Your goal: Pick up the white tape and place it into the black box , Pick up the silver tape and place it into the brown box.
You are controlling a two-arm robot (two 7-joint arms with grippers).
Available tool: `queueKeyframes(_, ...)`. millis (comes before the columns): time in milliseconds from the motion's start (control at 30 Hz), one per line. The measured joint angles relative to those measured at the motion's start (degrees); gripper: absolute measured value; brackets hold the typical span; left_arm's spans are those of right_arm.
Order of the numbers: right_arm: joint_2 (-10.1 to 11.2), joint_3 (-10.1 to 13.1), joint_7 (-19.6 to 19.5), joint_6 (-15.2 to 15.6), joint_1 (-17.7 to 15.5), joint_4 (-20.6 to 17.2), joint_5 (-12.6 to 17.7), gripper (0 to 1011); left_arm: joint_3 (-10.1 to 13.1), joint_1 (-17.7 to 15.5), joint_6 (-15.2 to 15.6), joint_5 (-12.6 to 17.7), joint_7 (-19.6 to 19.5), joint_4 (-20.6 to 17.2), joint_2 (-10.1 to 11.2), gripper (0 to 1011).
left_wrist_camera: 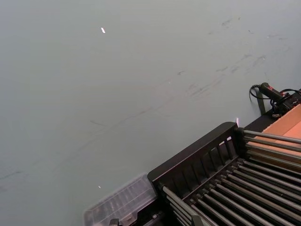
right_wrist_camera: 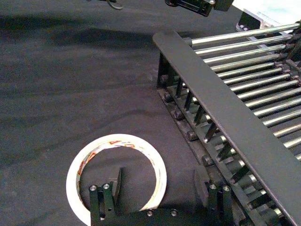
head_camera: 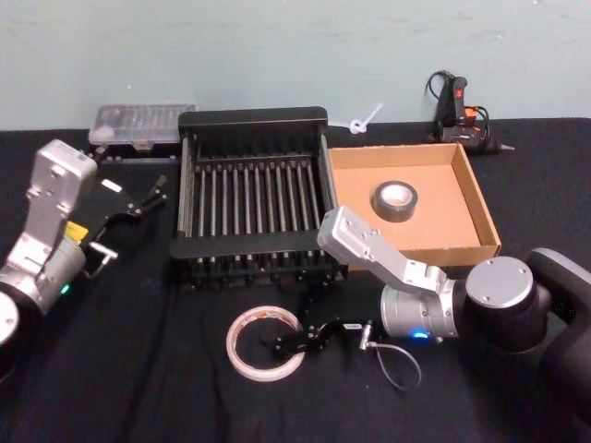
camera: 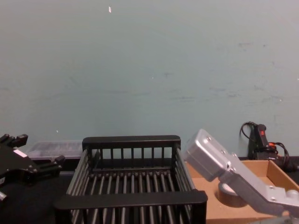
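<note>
Right gripper (head_camera: 294, 345), fingers apart, straddling the far-right rim of the white tape (head_camera: 265, 343), flat on the table before the black box (head_camera: 251, 197); silver tape (head_camera: 395, 200) inside brown box (head_camera: 477, 214); left gripper (head_camera: 148, 196) parked left, open

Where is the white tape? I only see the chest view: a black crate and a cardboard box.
Observer: The white tape lies flat on the black cloth in front of the black crate, on the robot's side.
Operator: Is anything holding it?
Observer: No. The right gripper is open, one finger over the ring's hole, the other outside its rim.
Operator: And the other arm?
Observer: The left gripper hangs left of the crate, far from the tape.
</note>
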Motion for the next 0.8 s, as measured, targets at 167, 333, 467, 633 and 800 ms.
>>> queueKeyframes(167, 0.07, 0.04, -0.28, 0.22, -0.12, -0.13, -0.14, 1002, 0.0, 0.0, 0.0, 0.0, 0.0, 0.0, 0.0, 1001)
queueKeyframes(333, 0.11, 0.09, -0.48, 0.22, -0.2, -0.21, -0.27, 1002, 0.0, 0.0, 0.0, 0.0, 0.0, 0.0, 0.0, 1001)
queueKeyframes(467, 0.11, 0.11, -0.45, 0.21, -0.21, -0.23, -0.28, 1002, 0.0, 0.0, 0.0, 0.0, 0.0, 0.0, 0.0, 1001)
queueKeyframes(633, 0.11, 0.12, -0.42, 0.19, -0.21, -0.23, -0.28, 970, 0.0, 0.0, 0.0, 0.0, 0.0, 0.0, 0.0, 1001)
queueKeyframes(800, 0.11, 0.12, -0.4, 0.18, -0.21, -0.22, -0.26, 842, 0.0, 0.0, 0.0, 0.0, 0.0, 0.0, 0.0, 1001)
